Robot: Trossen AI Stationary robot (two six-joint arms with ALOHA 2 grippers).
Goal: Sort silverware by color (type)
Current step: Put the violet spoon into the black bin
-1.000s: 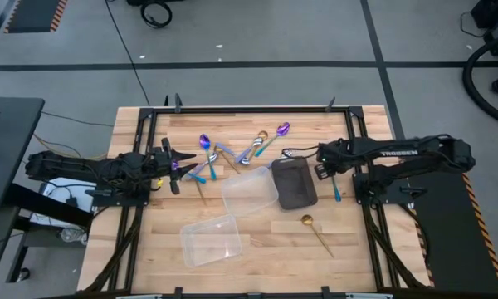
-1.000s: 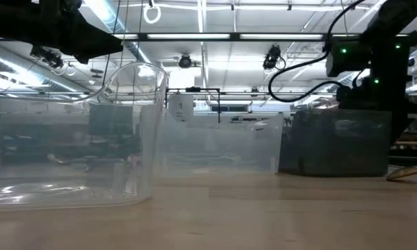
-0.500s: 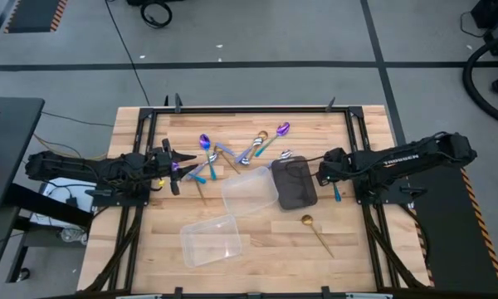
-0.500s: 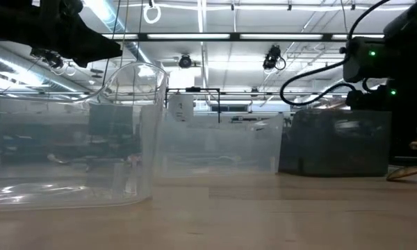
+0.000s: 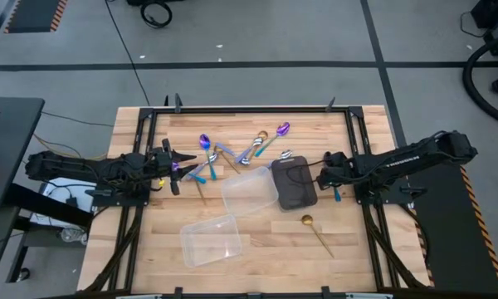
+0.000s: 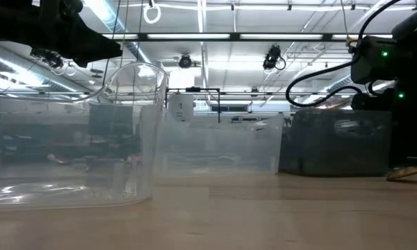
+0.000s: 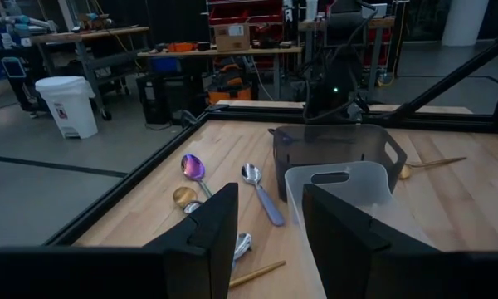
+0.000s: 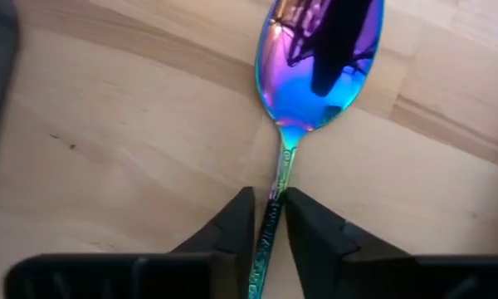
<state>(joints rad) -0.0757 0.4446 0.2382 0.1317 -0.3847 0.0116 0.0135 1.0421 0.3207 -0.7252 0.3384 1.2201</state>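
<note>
Right pincer (image 8: 270, 218) nearly closed, fingers pinching iridescent spoon (image 8: 315, 66) handle on table (image 8: 108, 149); left pincer (image 7: 270, 241) open, empty.

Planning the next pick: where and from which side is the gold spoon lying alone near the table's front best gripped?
Grip the gold metal spoon at the middle of its thin handle, coming straight down with the pincer fingers across it. It lies flat and diagonal on bare wood of the wooden table, apart from the other things, so both sides of the handle look free.

iridescent spoon (image 8: 319, 62) flat on wood (bowl purple-blue) | other silverware (image 5: 232, 152) scattered mid-table | gold spoon (image 5: 315, 232) apart
</note>
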